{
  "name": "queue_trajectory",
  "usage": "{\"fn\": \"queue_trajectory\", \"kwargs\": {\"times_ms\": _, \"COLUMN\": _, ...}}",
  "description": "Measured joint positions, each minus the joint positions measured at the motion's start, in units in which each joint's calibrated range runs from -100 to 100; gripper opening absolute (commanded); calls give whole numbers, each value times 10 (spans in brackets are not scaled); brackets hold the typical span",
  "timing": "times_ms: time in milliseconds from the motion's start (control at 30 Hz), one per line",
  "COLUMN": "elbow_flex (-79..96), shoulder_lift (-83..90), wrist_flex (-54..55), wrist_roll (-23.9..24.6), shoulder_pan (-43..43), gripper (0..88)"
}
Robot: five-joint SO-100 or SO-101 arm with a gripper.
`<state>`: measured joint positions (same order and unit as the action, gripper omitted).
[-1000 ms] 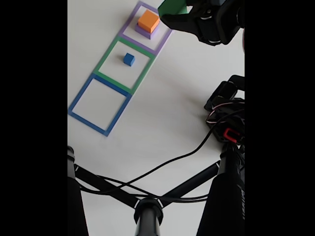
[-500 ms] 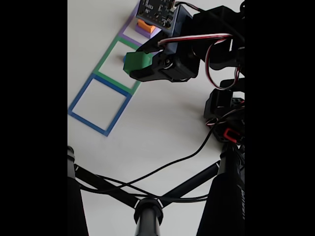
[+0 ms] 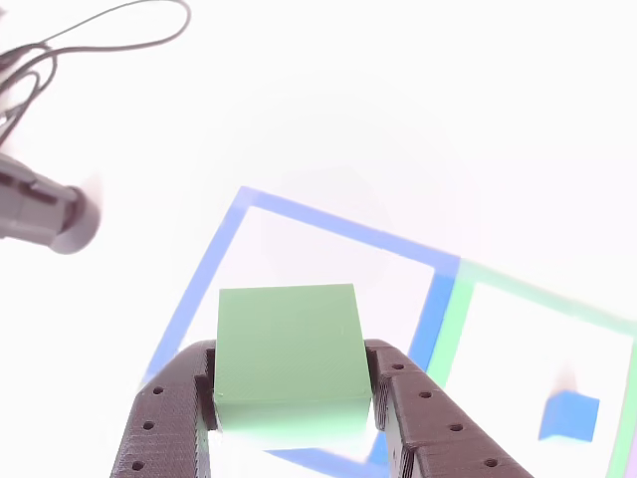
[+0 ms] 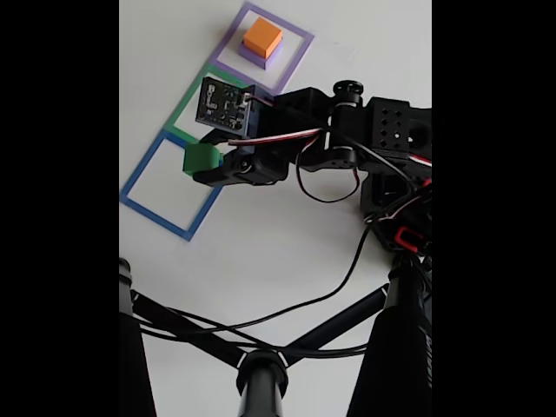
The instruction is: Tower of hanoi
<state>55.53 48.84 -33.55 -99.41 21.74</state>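
Gripper: the gripper [image 3: 291,410] is closed on the green block [image 3: 289,354]; in the other view both dark fingers press against the block's left and right sides.

Green block: it is held in the air, above the blue tape square [image 4: 175,183]. In the fixed view the green block [image 4: 201,159] sits over the upper right part of that square, close to the border with the green tape square [image 4: 185,111].

Key relation: the free floor of the blue tape square lies under the block and a little forward of it. In the other view, the far blue edge [image 3: 338,227] is ahead of the block and the inner white area is between them. I judge that the coming move is mostly a descent, with a small push forward to center it.

Block axis: the block's sides are not parallel to the tape edges, but clearly turned.

Other blocks: the blue cube [image 3: 569,415] rests inside the green tape square, to the right in the other view. The orange block [image 4: 262,38] sits on the purple block [image 4: 260,57] inside the purple tape square [image 4: 295,57], well apart from the gripper.

Risk: if released too high or off center, the block could land on the tape border.
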Motion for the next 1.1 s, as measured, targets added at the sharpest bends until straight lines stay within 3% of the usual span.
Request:
{"fn": "queue_trajectory", "kwargs": {"times_ms": 233, "elbow_flex": 144, "shoulder_lift": -108, "wrist_flex": 287, "wrist_roll": 0, "shoulder_pan": -17, "gripper": 61}}
{"fn": "queue_trajectory", "kwargs": {"times_ms": 500, "elbow_flex": 191, "shoulder_lift": -299, "wrist_flex": 570, "wrist_roll": 0, "shoulder_pan": -18, "gripper": 61}}
{"fn": "queue_trajectory", "kwargs": {"times_ms": 800, "elbow_flex": 190, "shoulder_lift": -487, "wrist_flex": 769, "wrist_roll": -6, "shoulder_pan": -8, "gripper": 61}}
{"fn": "queue_trajectory", "kwargs": {"times_ms": 1100, "elbow_flex": 164, "shoulder_lift": -617, "wrist_flex": 882, "wrist_roll": -6, "shoulder_pan": -1, "gripper": 62}}
